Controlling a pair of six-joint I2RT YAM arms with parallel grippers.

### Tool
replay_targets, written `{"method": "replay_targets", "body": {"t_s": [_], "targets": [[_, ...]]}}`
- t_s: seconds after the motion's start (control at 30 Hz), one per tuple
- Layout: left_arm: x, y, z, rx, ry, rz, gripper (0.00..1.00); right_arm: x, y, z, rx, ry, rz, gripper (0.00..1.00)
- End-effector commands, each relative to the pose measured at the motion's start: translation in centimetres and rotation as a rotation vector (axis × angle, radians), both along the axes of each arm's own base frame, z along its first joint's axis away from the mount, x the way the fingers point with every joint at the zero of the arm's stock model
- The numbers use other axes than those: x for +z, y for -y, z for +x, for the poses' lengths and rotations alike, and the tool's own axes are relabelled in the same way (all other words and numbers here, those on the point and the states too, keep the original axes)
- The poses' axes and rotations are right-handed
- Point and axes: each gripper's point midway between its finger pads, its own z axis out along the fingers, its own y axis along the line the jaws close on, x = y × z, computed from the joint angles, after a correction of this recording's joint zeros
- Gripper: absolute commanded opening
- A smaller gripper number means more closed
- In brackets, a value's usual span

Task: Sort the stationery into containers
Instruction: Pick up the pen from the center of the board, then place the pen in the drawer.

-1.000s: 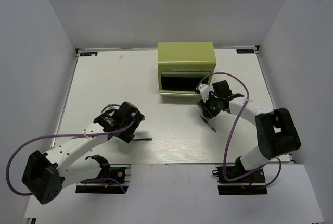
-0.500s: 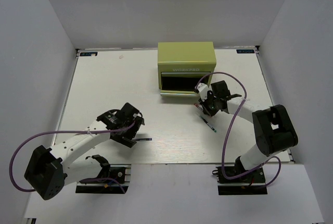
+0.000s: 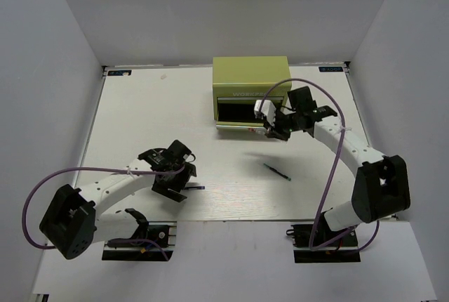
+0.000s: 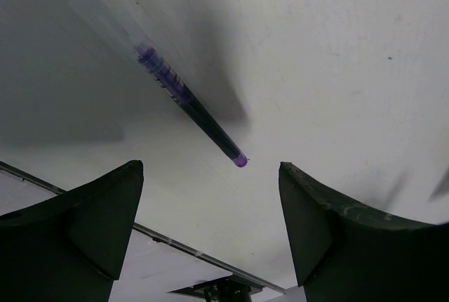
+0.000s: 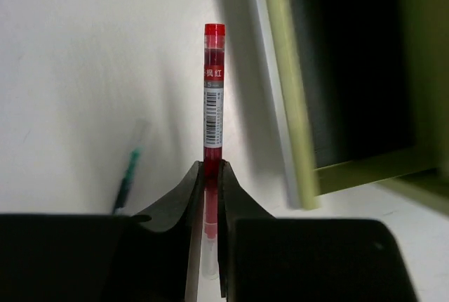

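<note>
The right gripper [image 5: 212,170] is clamped on the thin red plastic pen [image 5: 214,84] beside the open drawer of the boxy yellow-green metal tool chest [image 3: 250,77], upper centre, probably for insertion. The left gripper [image 4: 209,175], jaws apart, hovers over the thin dark-blue pen [image 4: 189,105], lower left

I saw white table [image 3: 140,119] | grey walls [image 3: 210,7] ringed the table's three sides | blue sticker [image 3: 330,69] sat at table's far-right corner
</note>
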Motion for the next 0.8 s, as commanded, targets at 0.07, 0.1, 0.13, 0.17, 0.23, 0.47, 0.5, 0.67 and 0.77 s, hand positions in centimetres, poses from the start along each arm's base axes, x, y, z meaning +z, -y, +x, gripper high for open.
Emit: {"method": "replay_targets", "body": {"t_s": [0.07,0.1,0.13,0.17,0.23,0.47,0.5,0.67,0.77], "targets": [[-1.5,0.2,-0.5,0.016,-0.052,-0.003,0.86,6.6,-2.3,3.4,0.129,0.225,0.032,0.0],[-1.9,0.2,-0.7,0.015,-0.072,0.002,0.85,6.9,-2.4,4.4,0.135,0.256,0.007,0.0],[-1.8,0.4,-0.5,0.015,-0.064,-0.005,0.85,7.2,-2.4,5.2,0.131,0.281,-0.001,0.0],[-2.0,0.4,-0.4,0.015,-0.066,-0.003,0.83,7.9,-2.7,6.1,0.129,0.311,-0.001,0.0],[-2.1,0.6,-0.2,0.015,-0.065,-0.004,0.83,7.6,-2.9,7.5,0.127,0.334,-0.03,0.0],[-2.1,0.5,0.2,0.019,-0.058,0.017,0.82,6.0,-4.3,10.9,0.097,0.318,-0.044,0.21],[-2.1,0.3,0.1,0.019,-0.065,0.023,0.82,5.4,-4.4,11.1,0.095,0.302,-0.05,0.27],[-2.7,0.0,-0.8,0.036,-0.101,0.024,0.79,6.5,-5.2,11.0,0.049,0.248,0.022,0.43],[-2.5,-0.1,-0.9,0.046,-0.094,0.016,0.76,7.8,-5.1,10.2,0.026,0.261,0.065,0.43]]}}
